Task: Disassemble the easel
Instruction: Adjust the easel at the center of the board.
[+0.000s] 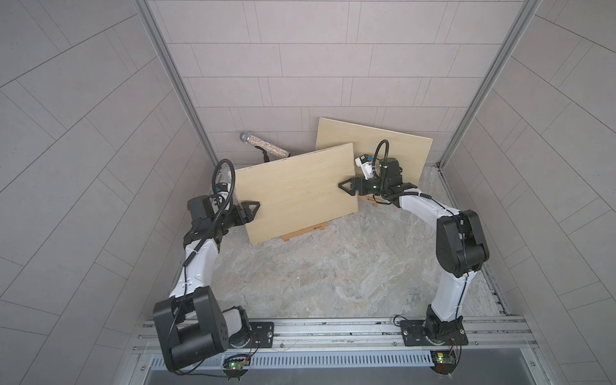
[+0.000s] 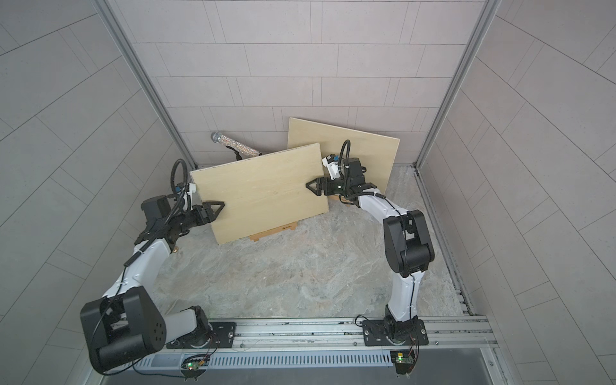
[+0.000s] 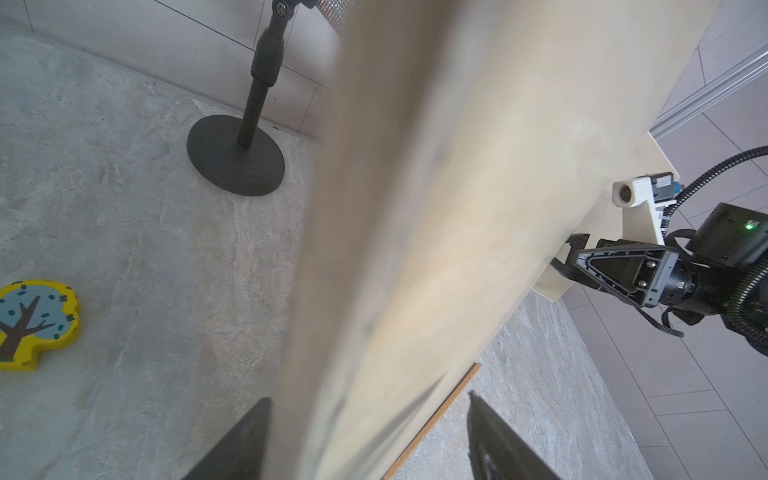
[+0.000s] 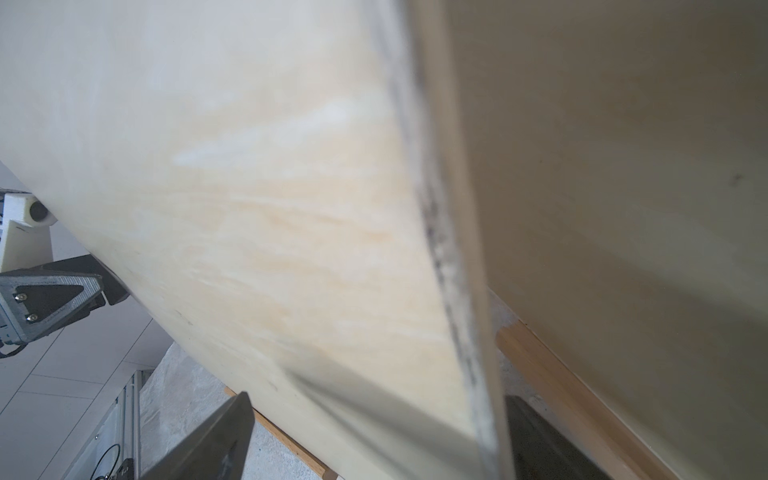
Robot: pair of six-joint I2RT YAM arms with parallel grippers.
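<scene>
Bracketing the front board (image 1: 296, 190) at both side edges while it rests on the easel (image 1: 305, 232), nothing clamped yet.

A skewed lift is judged the main risk. If one pincer is closed or raised ahead of its partner, the board can be twisted off the narrow ledge, or the small easel dragged over on the desk (image 1: 316, 276). The rear board (image 1: 393, 146) just behind, or the microphone (image 1: 265, 146), can also be knocked. The left pincer (image 1: 250, 210) is seen spread around the left edge, its front finger apart from the face. The right pincer (image 1: 346, 186) is likewise spread around the right edge, its far finger tucked between the two boards. Both forearms are reached in low from the sides, pincers pointed inward. The easel is placed toward the back wall (image 1: 300, 66), mostly hidden under the board.
</scene>
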